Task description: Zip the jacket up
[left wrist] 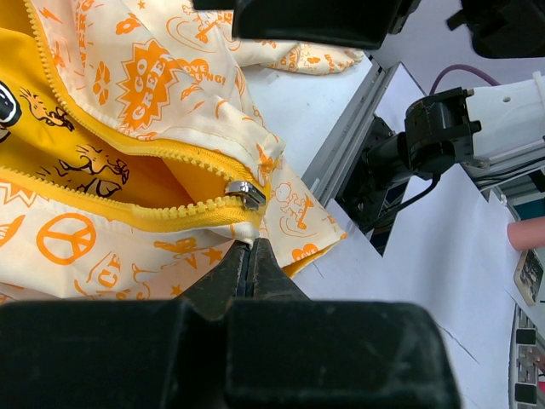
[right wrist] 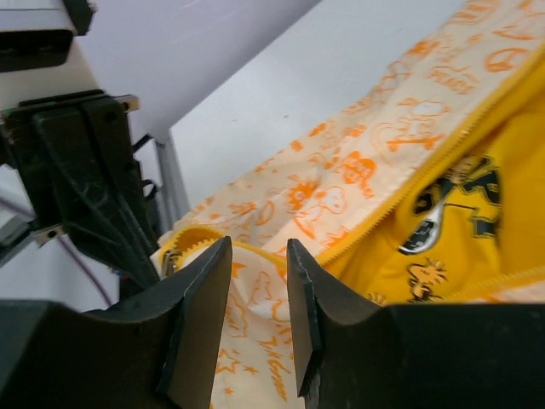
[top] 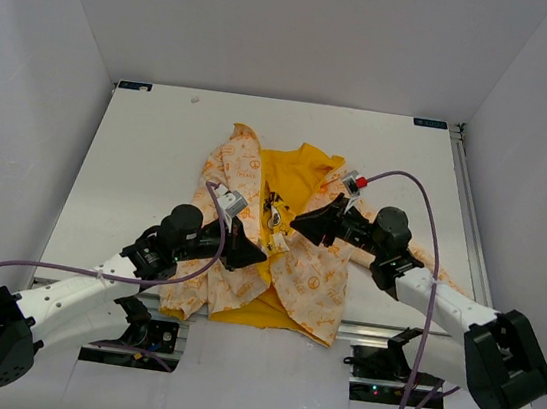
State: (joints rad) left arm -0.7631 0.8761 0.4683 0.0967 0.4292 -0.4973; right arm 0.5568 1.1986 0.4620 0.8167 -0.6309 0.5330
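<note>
Black fingers of the left pincer (left wrist: 251, 254) fill the bottom of the left wrist view, clenched tight, their tips pinching the cream hem of the jacket (left wrist: 162, 77) just under the slider (left wrist: 245, 194). That metal slider sits at the hem end of the yellow zipper (left wrist: 128, 213), where the two rows of teeth meet; from there the rows spread apart, showing yellow lining (left wrist: 51, 145) with black cartoon prints between them

In the right wrist view the right pincer (right wrist: 258, 249) is released, its two fingers standing apart with a clear gap, hanging over a cream panel with orange print. Nothing sits between them. Whether the tips touch the cloth cannot be told

From above, the jacket lies spread open on its back in the middle of the white worktop (top: 150, 148), hem towards the near edge, sleeves out to either side, printed outside facing up. Both arms reach in from the near corners and meet over the front opening: left pincer low on the left panel near the hem, right pincer further up on the right panel. A purple cable (top: 425, 199) loops over each arm
</note>
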